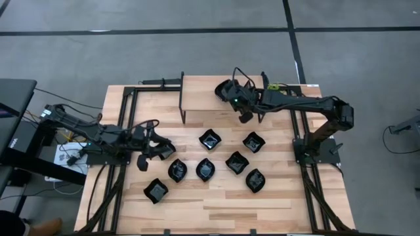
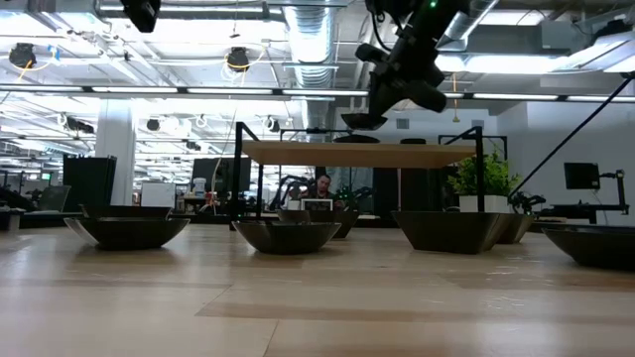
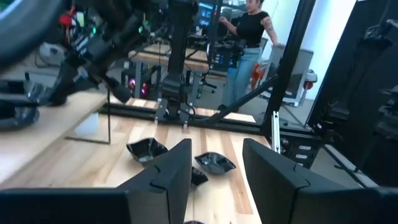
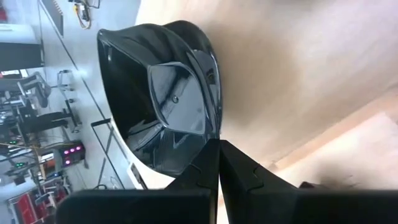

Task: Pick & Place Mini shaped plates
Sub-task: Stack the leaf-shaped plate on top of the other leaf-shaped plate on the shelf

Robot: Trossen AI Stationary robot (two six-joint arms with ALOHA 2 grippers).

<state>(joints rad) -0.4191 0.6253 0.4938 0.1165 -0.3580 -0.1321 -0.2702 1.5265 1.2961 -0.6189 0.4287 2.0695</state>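
Above the raised wooden shelf point(image 1: 216, 88) at the table's far side, I hold a glossy black mini plate point(image 4: 163, 99) by its rim, my right gripper point(image 1: 231, 94) pinched shut on its edge. My right wrist view shows its faceted, wavy-edged bowl turned on edge; the high view shows it jutting out from my gripper. My left gripper point(image 1: 152, 145) hovers open over the wooden table point(image 1: 216, 203), near eight plates point(image 1: 210, 138) lying there.

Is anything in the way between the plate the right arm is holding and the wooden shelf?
Another black plate on the shelf is. The right end effector is shut on a black plate, held above the wooden shelf, with another black plate below it in the low view.
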